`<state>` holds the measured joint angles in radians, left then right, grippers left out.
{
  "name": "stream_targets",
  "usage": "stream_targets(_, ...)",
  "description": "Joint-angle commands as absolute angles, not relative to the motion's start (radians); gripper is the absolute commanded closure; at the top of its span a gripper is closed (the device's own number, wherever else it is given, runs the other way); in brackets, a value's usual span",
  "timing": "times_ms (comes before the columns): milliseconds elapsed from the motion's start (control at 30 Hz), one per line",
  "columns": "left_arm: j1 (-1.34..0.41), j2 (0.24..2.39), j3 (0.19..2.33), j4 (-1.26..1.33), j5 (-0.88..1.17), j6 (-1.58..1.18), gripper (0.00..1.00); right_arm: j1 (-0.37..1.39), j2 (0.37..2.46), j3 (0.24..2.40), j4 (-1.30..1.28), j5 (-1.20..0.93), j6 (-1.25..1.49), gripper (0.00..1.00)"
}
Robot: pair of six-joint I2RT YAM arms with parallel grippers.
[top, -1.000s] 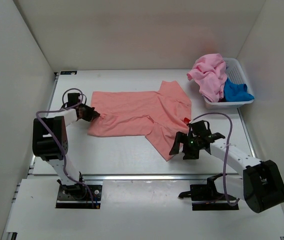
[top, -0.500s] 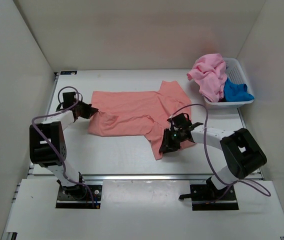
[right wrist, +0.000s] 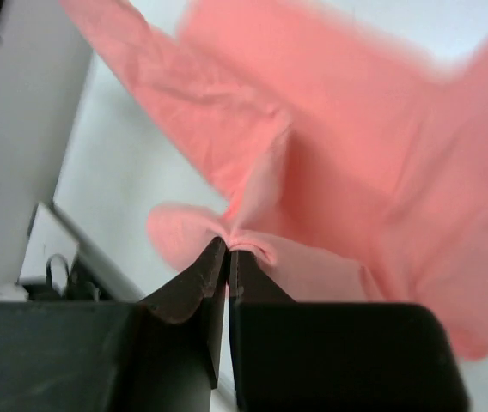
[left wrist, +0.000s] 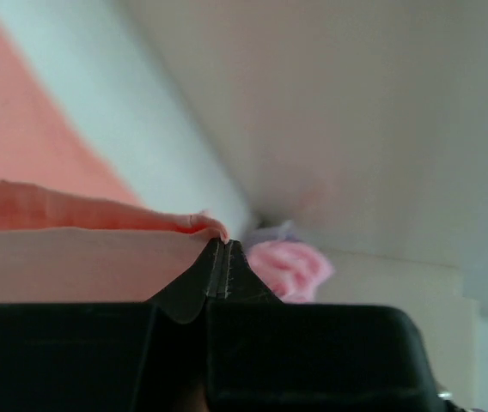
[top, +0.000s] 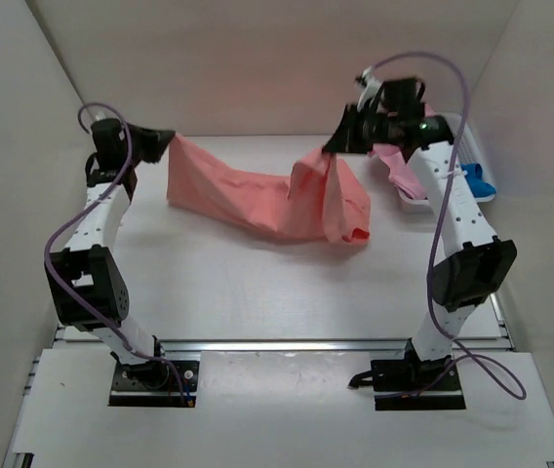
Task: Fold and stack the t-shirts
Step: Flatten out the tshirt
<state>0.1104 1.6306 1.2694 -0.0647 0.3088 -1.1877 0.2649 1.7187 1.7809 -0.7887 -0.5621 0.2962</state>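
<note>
The salmon-coral t-shirt (top: 257,198) hangs stretched in the air between my two grippers, and its lower folds sag toward the white table (top: 209,283). At the back left my left gripper (top: 166,142) is shut on one corner of it. My right gripper (top: 335,148) is raised at the back right and shut on another pinch of the same cloth. In the right wrist view the fabric (right wrist: 356,163) bunches at the closed tips (right wrist: 228,247). The left wrist view shows the shirt's edge (left wrist: 72,210) meeting the closed tips (left wrist: 221,244). The lighter pink t-shirt (top: 395,159) and the bright blue t-shirt (top: 479,182) lie behind the right arm.
A white plastic basket (top: 412,203) at the back right holds the pink and blue shirts, mostly hidden by the right arm. White walls close in the table on the left, back and right. The pink shirt (left wrist: 289,266) shows blurred in the left wrist view.
The right gripper closed on the salmon shirt's lower edge. Both arms then rose and swung toward the back wall, lifting the shirt off the table.
</note>
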Motion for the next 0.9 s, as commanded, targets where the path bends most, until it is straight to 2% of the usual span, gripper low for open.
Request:
stream_targets(0,0.139,1.594,1.458,0.075,0.295,-1.256,1.00,0.227,1.843,2.174,-0.951,-0.595,0.222,1.00)
stream_targets(67,0.158,1.609,1.544,0.063,0.308,-1.258,1.00,0.186,1.946,2.542,-1.006,-0.615,0.282,1.00)
stream_targets(133,0.173,1.606,1.623,0.049,0.302,-1.243,1.00,0.134,1.964,2.638,-0.964,-0.639,0.339,1.00)
stream_targets(200,0.176,1.585,1.681,0.032,0.298,-1.197,1.00,0.094,1.880,2.552,-0.876,-0.632,0.339,1.00)
stream_targets(300,0.184,1.517,1.692,0.006,0.227,-1.117,1.00,0.048,1.653,2.156,-0.629,-0.621,0.330,1.00)
stream_targets(367,0.195,1.473,1.678,0.005,0.210,-1.097,1.00,0.003,1.551,2.068,-0.525,-0.614,0.338,1.00)
stream_targets(500,0.206,1.356,1.678,0.006,0.144,-1.013,1.00,-0.057,1.476,2.141,-0.578,-0.584,0.266,1.00)
stream_targets(700,0.149,1.244,1.755,-0.103,-0.059,-0.876,1.00,-0.264,1.307,2.088,-0.522,-0.722,0.307,1.00)
stream_targets(867,0.101,1.183,1.775,-0.110,-0.187,-0.779,1.00,-0.285,1.284,2.048,-0.427,-0.827,0.379,1.00)
